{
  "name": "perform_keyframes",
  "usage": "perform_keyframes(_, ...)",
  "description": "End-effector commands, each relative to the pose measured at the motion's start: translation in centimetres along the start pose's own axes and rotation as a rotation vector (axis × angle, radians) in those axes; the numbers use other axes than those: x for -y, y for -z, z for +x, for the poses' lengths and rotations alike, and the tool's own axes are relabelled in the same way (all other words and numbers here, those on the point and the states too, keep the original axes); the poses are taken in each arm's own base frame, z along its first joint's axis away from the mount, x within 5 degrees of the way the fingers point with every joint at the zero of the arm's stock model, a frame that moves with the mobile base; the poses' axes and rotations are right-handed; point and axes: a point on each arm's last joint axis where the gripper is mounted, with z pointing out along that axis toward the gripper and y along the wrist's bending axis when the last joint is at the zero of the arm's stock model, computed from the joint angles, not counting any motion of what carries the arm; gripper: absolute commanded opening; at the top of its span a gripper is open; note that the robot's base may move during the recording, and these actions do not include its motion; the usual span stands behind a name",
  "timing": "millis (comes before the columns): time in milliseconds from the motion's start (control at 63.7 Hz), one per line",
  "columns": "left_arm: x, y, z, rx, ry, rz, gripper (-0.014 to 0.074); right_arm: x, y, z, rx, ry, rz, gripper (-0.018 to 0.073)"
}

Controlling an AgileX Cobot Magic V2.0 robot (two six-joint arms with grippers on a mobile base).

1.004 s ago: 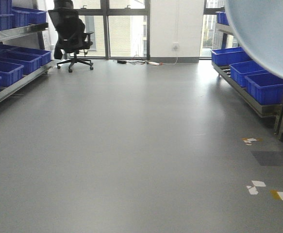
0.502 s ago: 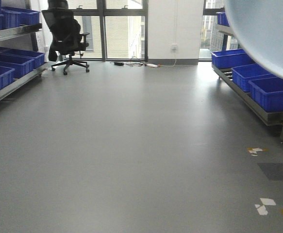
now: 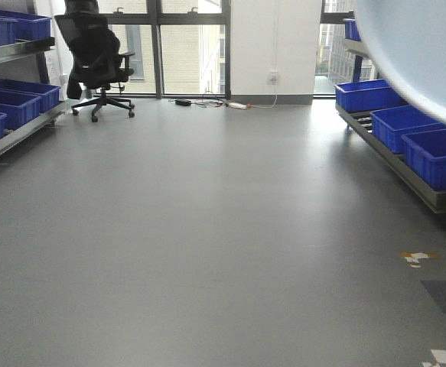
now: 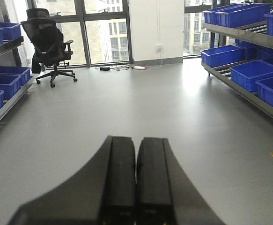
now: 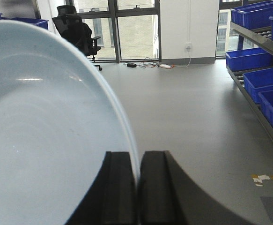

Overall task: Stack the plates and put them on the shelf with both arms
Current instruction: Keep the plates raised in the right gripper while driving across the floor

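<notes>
Large round glossy pale blue plate (image 5: 42,140): rim pinched in right gripper (image 5: 137,187). Left gripper (image 4: 136,180): pressed together, empty. View has rolled forward over the last second; brushed steel multi-tier shelf (image 3: 425,191), right, now nearer, placing pending.

Left pincer (image 4: 136,140): two matte black finger blocks (image 4: 120,183), long and flat-faced, set side by side. Tip corners softly rounded. Outer flanks sweep outward in smooth concave curve toward base, giving wide skirt-like outline. Dull grey sheen on top faces; lower part blurred.

Right pincer (image 5: 139,154): same build. Two black fingers (image 5: 156,187), rounded upper corners, thin paler highlight along edges, dark flared base spreading both sides. Surface plain; fine texture not resolvable this close.
</notes>
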Motion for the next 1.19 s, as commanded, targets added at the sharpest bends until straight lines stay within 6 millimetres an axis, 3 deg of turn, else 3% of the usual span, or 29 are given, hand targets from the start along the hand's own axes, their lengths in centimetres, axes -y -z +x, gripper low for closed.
perform_keyframes(0, -0.20, 0.14, -1.65, 0.099, 0.014, -0.013, 0.0080, 0.05, 0.09, -1.99, 0.131, 0.003, 0.016, 0.0049)
perform_keyframes(1177, -0.20, 0.14, -1.65, 0.099, 0.014, -0.013, 0.0080, 0.05, 0.09, -1.99, 0.131, 0.003, 0.016, 0.0049)
